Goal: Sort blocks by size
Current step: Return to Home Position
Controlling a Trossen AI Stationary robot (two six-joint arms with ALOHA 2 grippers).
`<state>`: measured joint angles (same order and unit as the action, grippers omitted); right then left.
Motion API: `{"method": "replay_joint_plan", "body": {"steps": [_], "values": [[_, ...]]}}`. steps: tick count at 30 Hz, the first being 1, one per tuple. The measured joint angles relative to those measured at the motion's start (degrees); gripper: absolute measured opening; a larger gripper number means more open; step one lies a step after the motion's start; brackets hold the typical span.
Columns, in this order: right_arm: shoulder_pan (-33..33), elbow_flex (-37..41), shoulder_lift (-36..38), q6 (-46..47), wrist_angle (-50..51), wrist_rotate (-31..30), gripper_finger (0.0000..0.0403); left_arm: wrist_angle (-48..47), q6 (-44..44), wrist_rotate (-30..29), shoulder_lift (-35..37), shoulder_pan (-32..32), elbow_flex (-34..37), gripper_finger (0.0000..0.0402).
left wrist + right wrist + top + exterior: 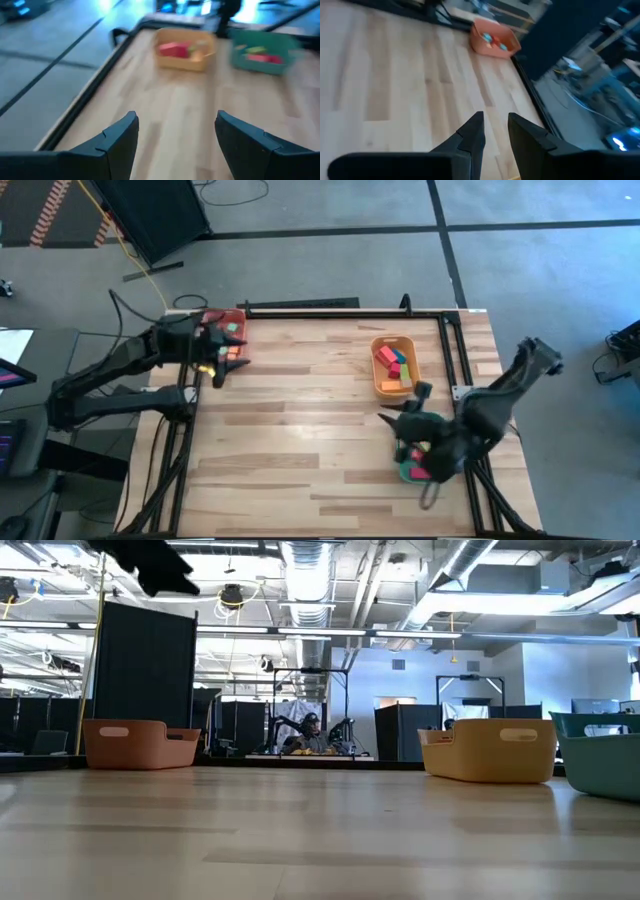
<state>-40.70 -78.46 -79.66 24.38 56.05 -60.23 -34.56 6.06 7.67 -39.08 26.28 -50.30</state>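
On the worktop (300, 430), blocks (393, 363) lie sorted in the orange tray (396, 338), the red-orange tray (226, 313) and the green tray (407, 473). The left gripper (175, 125), at the red-orange tray, is partly open and empty. The right gripper (495, 120), over the green tray, is slightly parted and empty.

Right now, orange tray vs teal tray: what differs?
The orange tray stands uncovered; the teal tray lies partly under the right arm. The orange tray holds red and teal blocks; the teal tray holds red and green blocks. Both are open-topped and hold blocks.
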Motion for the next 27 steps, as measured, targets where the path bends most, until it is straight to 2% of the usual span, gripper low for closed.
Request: {"method": "replay_joint_plan", "body": {"steps": [7,12,16,22,24,27], "values": [[-3.30,1.37,11.07,-5.25,-2.27,4.76,0.0116,0.69,0.85,1.22,0.50,-12.94,0.00,0.0251],[-6.06,9.56,21.97,-5.44,-6.19,4.96,0.0108,9.17,2.04,1.28,0.09,-22.06,3.09,0.0251],[-7.63,21.70,33.02,-9.91,-19.48,8.57,0.0100,16.03,2.12,1.26,-0.35,-27.17,6.31,0.0251],[-4.95,42.12,48.98,-29.16,-50.35,23.45,0.0087,21.11,2.25,1.25,-1.90,-31.32,9.95,0.0251],[-2.95,47.42,53.47,-33.55,-56.38,27.53,0.0082,24.70,2.23,1.31,-2.22,-32.27,11.95,0.0251],[0.56,53.85,60.62,-36.30,-59.60,31.13,0.0077,30.12,3.09,2.56,-2.19,-33.33,15.20,0.0251]]}}
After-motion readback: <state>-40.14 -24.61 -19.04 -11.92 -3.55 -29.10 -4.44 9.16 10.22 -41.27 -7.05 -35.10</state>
